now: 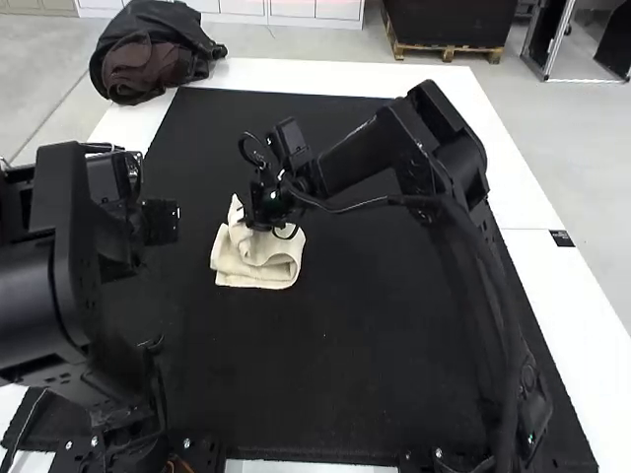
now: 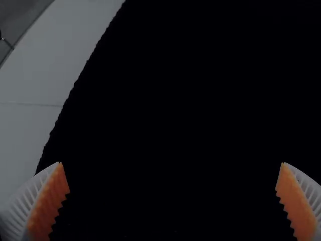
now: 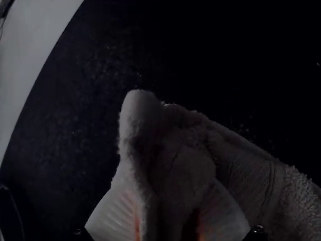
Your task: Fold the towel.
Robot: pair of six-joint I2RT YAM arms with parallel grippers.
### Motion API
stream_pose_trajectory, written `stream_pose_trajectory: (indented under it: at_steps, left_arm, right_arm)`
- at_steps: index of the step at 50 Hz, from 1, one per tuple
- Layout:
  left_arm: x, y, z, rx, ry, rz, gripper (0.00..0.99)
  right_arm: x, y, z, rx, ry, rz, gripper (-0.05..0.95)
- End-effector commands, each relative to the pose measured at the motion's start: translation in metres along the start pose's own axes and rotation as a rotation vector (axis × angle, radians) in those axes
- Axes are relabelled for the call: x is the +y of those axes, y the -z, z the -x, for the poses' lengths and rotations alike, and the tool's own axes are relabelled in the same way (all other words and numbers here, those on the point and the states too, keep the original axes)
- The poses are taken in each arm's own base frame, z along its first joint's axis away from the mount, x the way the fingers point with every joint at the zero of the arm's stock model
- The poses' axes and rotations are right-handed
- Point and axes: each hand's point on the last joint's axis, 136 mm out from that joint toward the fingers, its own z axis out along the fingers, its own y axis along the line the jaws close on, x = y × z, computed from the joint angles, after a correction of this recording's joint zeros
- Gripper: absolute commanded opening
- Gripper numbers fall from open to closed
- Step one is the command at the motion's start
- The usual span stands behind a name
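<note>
Over on the black mat (image 1: pixel 345 325), a bit left of the middle in the high view, sits the cream towel (image 1: pixel 242 266) — a small, rumpled pile, folded over on itself in loose layers, with a peak of cloth poking up at its far left side. The near edge lies pretty flat and rounded at the corners. Right on top of it is the right gripper (image 1: pixel 271 205), with its arm (image 1: pixel 370 158) bent in across the mat from the right. From the right wrist view the fingers have a thick, upright fold of the towel pinched between them, cloth bulging up past the tips, and more of the towel trails off to one side, looped pile showing on part of it. You only get glimpses of the orange pads there, since the cloth covers a lot of them. The left gripper (image 1: pixel 160 223) hangs well apart from the towel, over the left part of the mat, and its own wrist view has the white ribbed fingers spread wide — orange pads (image 2: pixel 49 203) facing each other over the black mat. Around the mat runs the white table (image 1: pixel 557 286), and a dark fabric bundle (image 1: pixel 187 49) with a brown patch is at its far left corner.
</note>
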Motion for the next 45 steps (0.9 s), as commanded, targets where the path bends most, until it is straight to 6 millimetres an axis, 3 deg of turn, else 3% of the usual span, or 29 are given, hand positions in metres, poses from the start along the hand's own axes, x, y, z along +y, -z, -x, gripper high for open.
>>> stream_pose_trajectory:
  at_steps: [1, 6, 10, 19, 33, 40, 43, 45]
  left_arm:
    - [0.003, 0.004, 0.0, -0.015, 0.0, 0.014, 0.969]
    - [0.002, 0.004, -0.001, -0.015, -0.001, 0.013, 0.969]
    - [0.002, 0.004, -0.001, -0.015, -0.001, 0.013, 0.969]
    - [0.002, 0.004, 0.001, -0.023, -0.003, 0.014, 0.969]
    - [0.003, 0.004, 0.0, -0.021, -0.004, 0.017, 0.969]
    - [0.003, 0.004, 0.0, -0.021, -0.009, 0.017, 0.969]
    - [0.003, 0.004, 0.001, -0.022, -0.009, 0.017, 0.967]
    - [0.003, 0.004, 0.0, -0.021, -0.01, 0.017, 0.967]
  right_arm:
    - [0.024, -0.002, 0.01, -0.015, 0.013, 0.049, 0.3]
    - [0.032, -0.003, 0.014, -0.02, 0.02, 0.064, 0.5]
    - [0.037, -0.002, 0.02, -0.031, 0.016, 0.075, 0.61]
    - [0.053, 0.004, 0.038, -0.05, 0.001, 0.116, 0.71]
    - [0.056, 0.014, 0.055, -0.069, 0.012, 0.113, 0.83]
    - [0.056, 0.03, 0.07, -0.097, 0.041, 0.104, 0.78]
    - [0.055, 0.037, 0.076, -0.111, 0.042, 0.101, 0.68]
    - [0.054, 0.042, 0.079, -0.119, 0.041, 0.101, 0.53]
